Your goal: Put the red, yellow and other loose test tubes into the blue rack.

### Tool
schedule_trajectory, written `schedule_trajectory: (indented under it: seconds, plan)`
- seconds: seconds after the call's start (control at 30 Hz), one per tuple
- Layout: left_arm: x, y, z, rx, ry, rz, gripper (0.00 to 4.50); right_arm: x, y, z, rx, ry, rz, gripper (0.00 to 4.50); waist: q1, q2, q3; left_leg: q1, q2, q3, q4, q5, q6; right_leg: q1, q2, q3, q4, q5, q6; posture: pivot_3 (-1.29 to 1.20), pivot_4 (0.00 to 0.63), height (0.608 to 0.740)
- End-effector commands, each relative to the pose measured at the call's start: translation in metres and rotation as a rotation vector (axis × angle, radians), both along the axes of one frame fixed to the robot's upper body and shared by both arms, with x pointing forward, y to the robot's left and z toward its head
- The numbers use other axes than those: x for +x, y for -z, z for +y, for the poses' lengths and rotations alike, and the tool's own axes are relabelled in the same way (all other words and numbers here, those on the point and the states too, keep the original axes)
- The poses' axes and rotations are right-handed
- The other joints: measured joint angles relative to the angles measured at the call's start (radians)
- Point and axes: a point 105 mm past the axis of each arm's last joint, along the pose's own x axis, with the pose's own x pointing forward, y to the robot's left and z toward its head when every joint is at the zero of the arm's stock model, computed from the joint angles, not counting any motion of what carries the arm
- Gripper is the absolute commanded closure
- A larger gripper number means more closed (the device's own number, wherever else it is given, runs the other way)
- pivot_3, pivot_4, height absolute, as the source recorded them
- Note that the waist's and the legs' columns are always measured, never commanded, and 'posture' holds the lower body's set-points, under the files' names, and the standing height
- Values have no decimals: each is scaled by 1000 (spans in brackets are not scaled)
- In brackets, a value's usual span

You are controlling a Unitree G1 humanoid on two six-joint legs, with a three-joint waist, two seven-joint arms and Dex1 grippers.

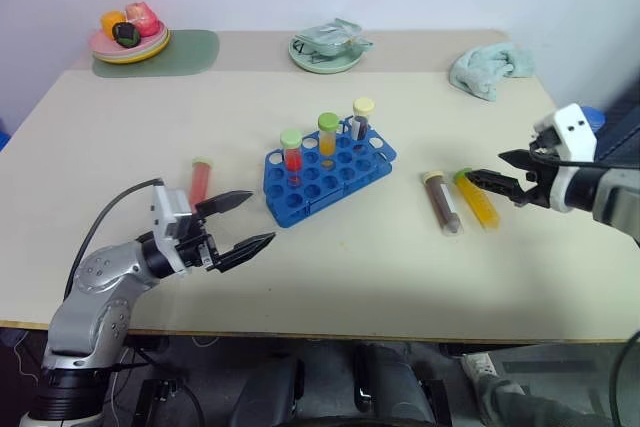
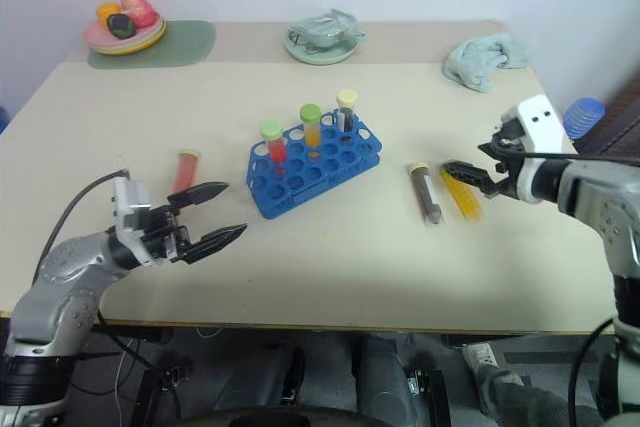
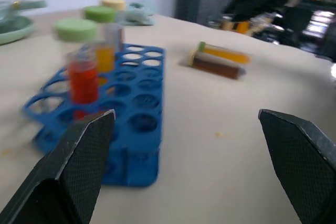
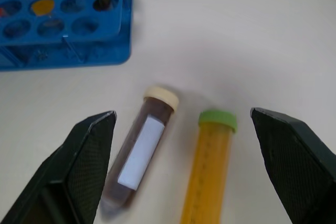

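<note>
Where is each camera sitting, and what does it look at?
Head eyes: look down over the beige table; both arms show, left gripper and right gripper open.
Left wrist: looks along its fingers at the bright blue plastic rack.
Right wrist: looks down at the brown cream-capped tube and yellow green-capped tube.
Shared: rack and both tubes.

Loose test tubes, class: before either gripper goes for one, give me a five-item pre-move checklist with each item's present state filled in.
1. Right gripper open above its targets: ok.
2. Yellow tube and brown tube lie apart, graspable singly: ok.
3. Left gripper open, empty: ok.
4. Red tube lying flat beside the blue rack, unobstructed: ok.
5. Rack has free holes; three tubes stand in it: ok.
</note>
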Motion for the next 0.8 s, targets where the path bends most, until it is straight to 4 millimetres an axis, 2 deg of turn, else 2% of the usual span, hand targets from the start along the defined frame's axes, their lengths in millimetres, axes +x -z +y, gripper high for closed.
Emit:
schedule_trajectory:
  seconds: [0.03, 0.17, 0.23, 0.47, 0.8]
  plan:
    - [4, -1, -12, 29, 25, -7, 13, 6, -7, 11, 16, -28, 56, 300, -1, 0, 0, 0, 0, 0, 0, 0, 0, -1, 0, 0, 0, 0, 0, 0, 150, 740]
    - [12, 2, -30, 41, 64, 6, 13, 15, -8, 39, 86, -72, 177, 300, -1, 0, 0, -3, 0, 1, 0, 0, -1, -3, 0, 1, 0, 0, 0, 0, 150, 740]
    - [16, 0, -38, 39, 78, 3, 13, 19, -7, 43, 92, -70, 222, 300, 0, 0, 0, -4, 0, 1, 1, 0, 0, -4, 0, 1, 0, 0, 0, 0, 150, 740]
    - [21, 0, -53, 43, 136, -2, 13, 20, 7, 37, 57, -48, 306, 300, 1, 0, 0, -16, -3, 2, 3, 3, -5, -14, -3, 1, 0, 2, 2, 0, 150, 740]
    - [26, -1, -62, 40, 163, -17, 13, 27, 20, 30, 33, -7, 338, 300, 0, 0, 0, -15, -3, 3, 3, 3, -5, -15, -3, 1, 2, 2, 3, 0, 150, 740]
